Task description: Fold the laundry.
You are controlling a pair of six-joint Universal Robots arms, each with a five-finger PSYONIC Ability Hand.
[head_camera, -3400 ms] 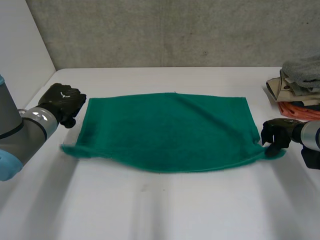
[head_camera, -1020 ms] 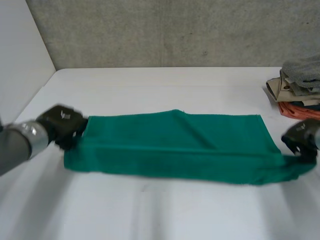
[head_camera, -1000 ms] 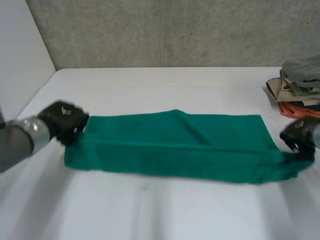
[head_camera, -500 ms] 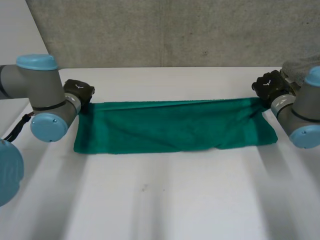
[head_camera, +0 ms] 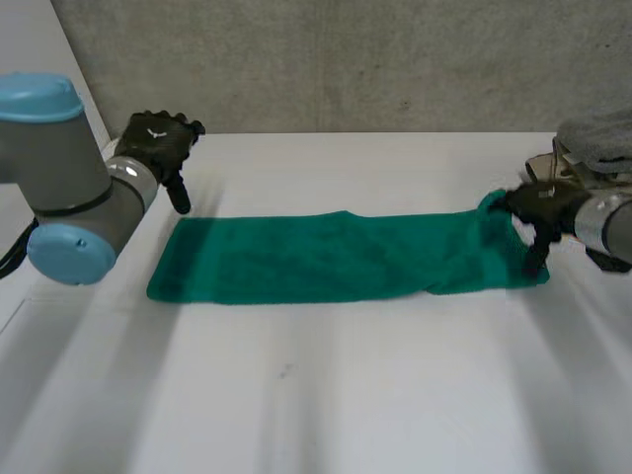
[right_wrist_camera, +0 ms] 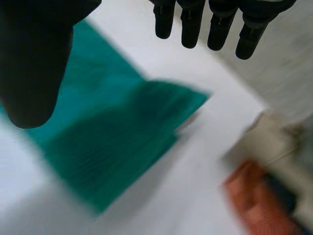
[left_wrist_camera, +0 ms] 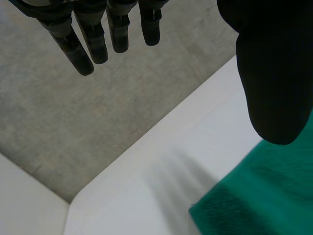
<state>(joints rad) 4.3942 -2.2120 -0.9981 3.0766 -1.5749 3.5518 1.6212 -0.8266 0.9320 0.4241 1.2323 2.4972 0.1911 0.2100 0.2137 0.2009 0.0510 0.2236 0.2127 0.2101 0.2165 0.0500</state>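
— Where is the laundry at this moment?

— The green towel lies on the white table. It is folded to a long narrow strip that runs from my left side to my right side. It is mostly flat, with some soft wrinkles near the right end.

— And your left hand, does it hold the towel?

— No. My left hand is above the table, beyond the far left corner of the towel and apart from the cloth. In the left wrist view its fingers are straight and stand away from the thumb. Nothing is between them. Below the thumb I see one corner of the towel on the table.

— What about the right hand?

— My right hand is at the right end of the strip, by the far corner. In the right wrist view its fingers are straight too, away from the thumb, with nothing in the grasp. The end of the towel lies below the palm. Whether a fingertip touches the cloth, I cannot tell.

— Is something else on the table?

— Yes, a pile of clothes at the table's right edge, just beyond my right hand. It is grey on top, beige under that, and orange lowest.
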